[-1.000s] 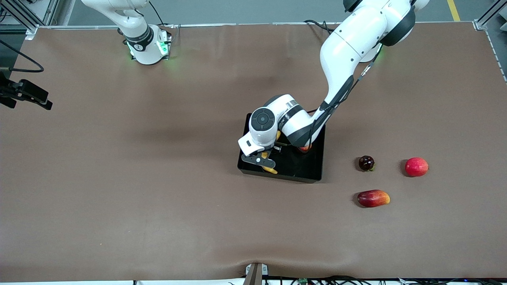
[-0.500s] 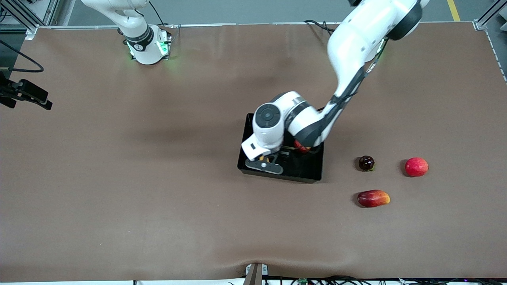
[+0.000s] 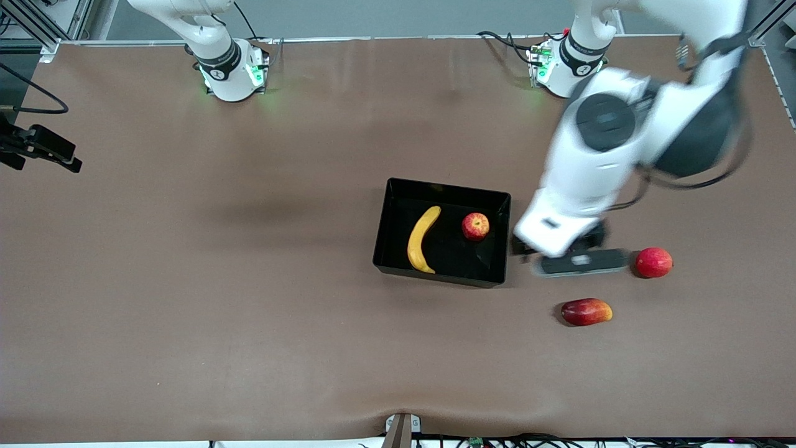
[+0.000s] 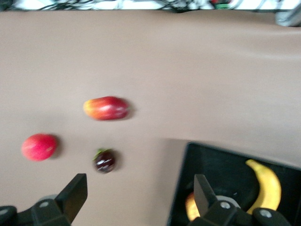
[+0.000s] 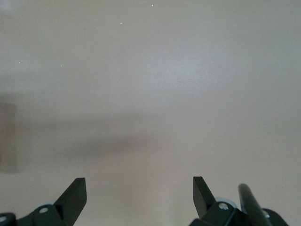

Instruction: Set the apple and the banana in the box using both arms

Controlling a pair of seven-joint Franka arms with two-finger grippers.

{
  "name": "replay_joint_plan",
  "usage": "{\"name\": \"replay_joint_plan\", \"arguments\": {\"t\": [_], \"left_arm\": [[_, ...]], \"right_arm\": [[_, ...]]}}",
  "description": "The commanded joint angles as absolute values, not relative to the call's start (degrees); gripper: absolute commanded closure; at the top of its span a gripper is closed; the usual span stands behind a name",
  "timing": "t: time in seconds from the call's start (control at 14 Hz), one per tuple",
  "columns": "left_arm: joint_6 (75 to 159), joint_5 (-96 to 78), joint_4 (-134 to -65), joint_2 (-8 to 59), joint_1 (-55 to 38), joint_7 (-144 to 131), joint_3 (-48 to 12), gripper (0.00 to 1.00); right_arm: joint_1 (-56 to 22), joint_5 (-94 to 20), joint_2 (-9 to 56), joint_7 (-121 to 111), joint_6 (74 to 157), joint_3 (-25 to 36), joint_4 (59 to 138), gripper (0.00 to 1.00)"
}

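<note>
1. Over the surface [image 3: 249, 311], btwn the box [image 3: 380, 231] and a round pinkish-red fruit [image 3: 653, 262], hangs the left gripper [image 4: 138, 202]: jaws wide apart, nothing in them.
2. Under that gripper, per left wrist view, a small dark fruit [image 4: 104, 160] sits on the surface, not touched.
3. Clock as read in the front view, w/ 12 toward the arm bases: from the left gripper, box at 9 o'clock, pinkish-red fruit just beside at 3, mango-like fruit [image 3: 586, 312] at 6 and nearer the camera.
4. Right gripper [image 5: 138, 197]: jaws also wide apart, empty, over bare surface. It shows at the left edge of the front view, and the right arm waits, base [image 3: 229, 71] at approx 10 o'clock from the box.
5. Banana [image 3: 421, 239]: lying flat in the box, long axis approx 12-to-6, in the half toward the right arm's end.
6. Apple [image 3: 475, 226]: also in the box, at approx 2 o'clock from the banana's middle, apart from it, near the wall toward the left arm's end.
7. Both task fruits are in the box, and neither is touched by a gripper.
</note>
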State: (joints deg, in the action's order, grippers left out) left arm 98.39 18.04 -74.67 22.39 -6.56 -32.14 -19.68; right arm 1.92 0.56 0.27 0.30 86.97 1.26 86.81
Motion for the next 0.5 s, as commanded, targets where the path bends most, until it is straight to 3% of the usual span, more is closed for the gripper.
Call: {"name": "replay_joint_plan", "arguments": {"t": [0.0,0.43], "left_arm": [[92.2,13.6,-77.8,16.0,0.0,-25.7,-20.2,0.0],[83.8,11.3,-79.3,7.2,11.0,-12.6,-20.2,0.0]], "right_arm": [[3.1,1.1,0.1,0.5,87.0,0.4,86.6,0.0],[3.1,1.0,0.1,0.5,86.8,0.4,86.6,0.0]]}}
